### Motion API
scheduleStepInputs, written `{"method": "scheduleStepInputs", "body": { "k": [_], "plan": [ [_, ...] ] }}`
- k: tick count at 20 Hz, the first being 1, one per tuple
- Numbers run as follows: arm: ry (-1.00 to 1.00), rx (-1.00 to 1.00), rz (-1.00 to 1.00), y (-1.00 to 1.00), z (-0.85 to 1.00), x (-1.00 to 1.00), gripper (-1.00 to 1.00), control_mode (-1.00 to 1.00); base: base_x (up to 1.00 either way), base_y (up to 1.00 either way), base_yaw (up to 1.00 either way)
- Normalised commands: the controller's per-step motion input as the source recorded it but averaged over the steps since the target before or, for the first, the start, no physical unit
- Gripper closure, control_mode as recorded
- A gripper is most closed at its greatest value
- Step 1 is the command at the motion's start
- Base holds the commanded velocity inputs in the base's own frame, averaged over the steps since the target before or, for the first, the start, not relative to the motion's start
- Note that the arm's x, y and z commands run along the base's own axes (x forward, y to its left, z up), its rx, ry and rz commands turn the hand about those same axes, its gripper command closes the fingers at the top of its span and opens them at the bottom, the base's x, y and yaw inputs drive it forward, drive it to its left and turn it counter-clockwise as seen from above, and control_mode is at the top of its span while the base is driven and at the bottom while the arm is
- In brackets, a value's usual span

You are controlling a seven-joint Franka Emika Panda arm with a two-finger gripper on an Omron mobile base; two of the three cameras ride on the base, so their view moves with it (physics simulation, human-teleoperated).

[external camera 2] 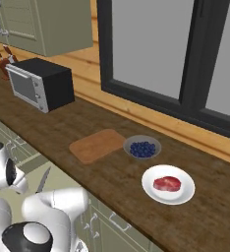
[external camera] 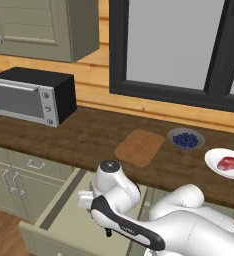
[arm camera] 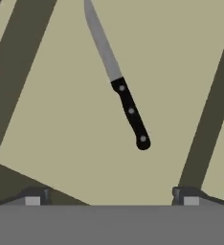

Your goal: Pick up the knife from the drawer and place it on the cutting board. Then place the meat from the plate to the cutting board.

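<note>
Hand view: the knife (arm camera: 118, 81) is seen flat on the floor of the open drawer (arm camera: 181, 57), ahead of the spread, empty gripper (arm camera: 111, 194); its long axis runs obliquely, black handle nearer the fingertips (arm camera: 35, 195)

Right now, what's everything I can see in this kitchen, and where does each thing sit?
knife: one, silver-grey blade and black handle, flat in the open drawer.
drawer: one, pale olive-green, pulled out below the counter.
cutting board: one, light brown, bare, on the counter.
bowl of blueberries: one, grey with blue berries, beside the board.
plate: one, white, on the counter.
meat: one, red-pink, on the plate.
toaster oven: one, black and silver, on the counter.
counter: one, dark wood.
window: one, dark frame, behind the counter.
gripper: one, dark tips, open above the knife.
</note>
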Motion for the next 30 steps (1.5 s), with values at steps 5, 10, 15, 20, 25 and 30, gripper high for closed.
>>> {"method": "scheduleStepInputs", "body": {
  "k": [5,10,15,20,25,30],
  "plan": [
    [0.0,-0.08,0.22,0.0,-0.19,0.28,-1.0,-1.0,0.0,0.0,0.0],
    [0.01,-0.1,0.14,0.0,-0.15,0.23,-1.0,-1.0,0.0,0.0,0.0],
    [0.0,-0.11,0.07,0.0,-0.21,0.14,-1.0,-1.0,0.0,0.0,0.0],
    [0.0,-0.04,0.07,0.0,-0.17,0.01,-1.0,-1.0,0.0,0.0,0.0],
    [0.0,0.0,0.05,0.0,-0.23,0.08,-1.0,-1.0,0.0,0.0,0.0],
    [0.0,0.0,0.02,-0.02,-0.25,0.09,-1.0,-1.0,0.0,0.0,0.0]
  ]
}}
